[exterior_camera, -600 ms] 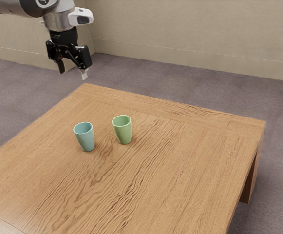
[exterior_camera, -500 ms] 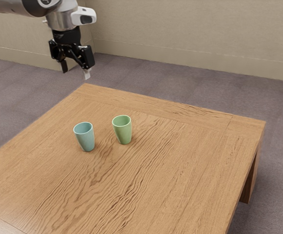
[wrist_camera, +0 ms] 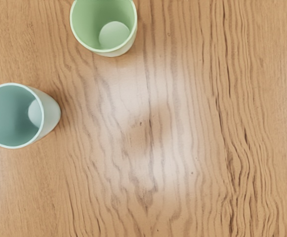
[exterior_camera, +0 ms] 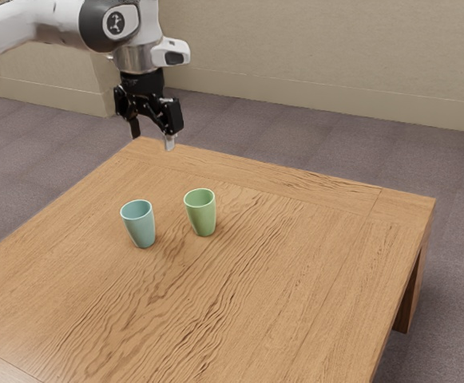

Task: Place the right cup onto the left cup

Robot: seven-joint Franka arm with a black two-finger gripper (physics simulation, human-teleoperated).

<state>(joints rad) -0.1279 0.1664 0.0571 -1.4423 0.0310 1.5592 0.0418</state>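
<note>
In the exterior view the black gripper [exterior_camera: 152, 142] hangs above the table's far left part, higher than both cups, with its two fingers spread wide and nothing between them. A green cup [exterior_camera: 202, 215] and a blue-teal cup [exterior_camera: 140, 226] stand upright on the table, a small gap apart, the teal one toward the exterior view's left. From the wrist view, the green cup [wrist_camera: 104, 27] and the teal cup [wrist_camera: 14, 116] are seen from above; both look hollow inside, and neither touches the gripper.
The wooden table [exterior_camera: 295, 263] carries both cups, its far edge below and behind the gripper. A beige wall [exterior_camera: 311, 56] and grey carpeted floor [exterior_camera: 295, 136] lie beyond it.
My arm has moved toward the exterior view's right and lower, bringing the gripper closer to the cups. Both cups have stayed where they were.
</note>
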